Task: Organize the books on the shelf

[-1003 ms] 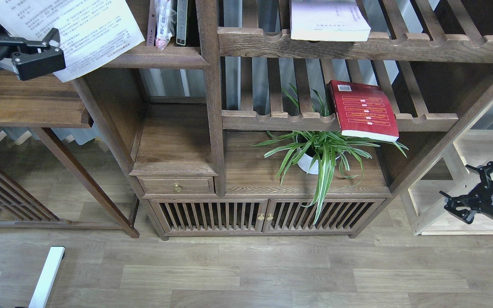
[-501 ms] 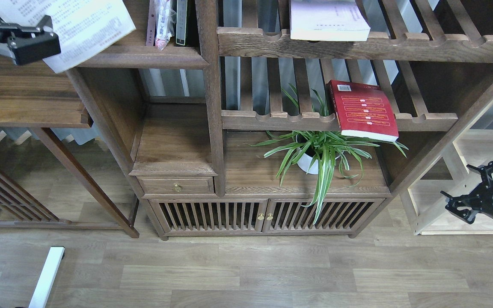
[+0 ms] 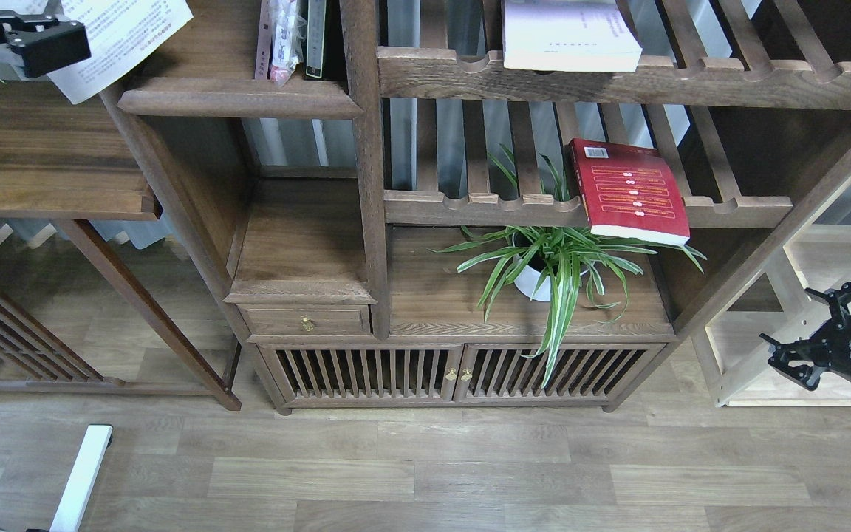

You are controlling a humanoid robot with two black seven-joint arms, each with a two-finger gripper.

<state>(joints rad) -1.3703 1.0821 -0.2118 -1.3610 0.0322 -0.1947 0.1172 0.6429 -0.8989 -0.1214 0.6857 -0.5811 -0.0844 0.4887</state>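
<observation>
Pale wood-plank flooring [image 3: 425, 473] runs under a tall dark-brown wooden bookcase [image 3: 366, 185] of slatted racks, solid boards and a slatted-door cabinet base. At upper left, the narrow dark-brown shelf compartment with a rounded moulded front lip [image 3: 237, 97] holds a few thin upright items at its right end, among them a plastic-wrapped pink item [image 3: 281, 37]. On the middle slatted rack a red paperback with yellow text bands [image 3: 629, 191] lies flat, tilted over the front rail. A pale white-lavender paperback [image 3: 569, 33] lies flat on the top slatted rack. A green spider plant in a white pot [image 3: 551, 266] stands on the cabinet top beneath the red book. At the top left corner the black left gripper [image 3: 30, 41] is clamped on a white-paged book printed with text [image 3: 119, 33], held beside the shelf's left end. At lower right, the black right gripper [image 3: 821, 336] hangs well apart from the bookcase, fingers spread, holding nothing.
</observation>
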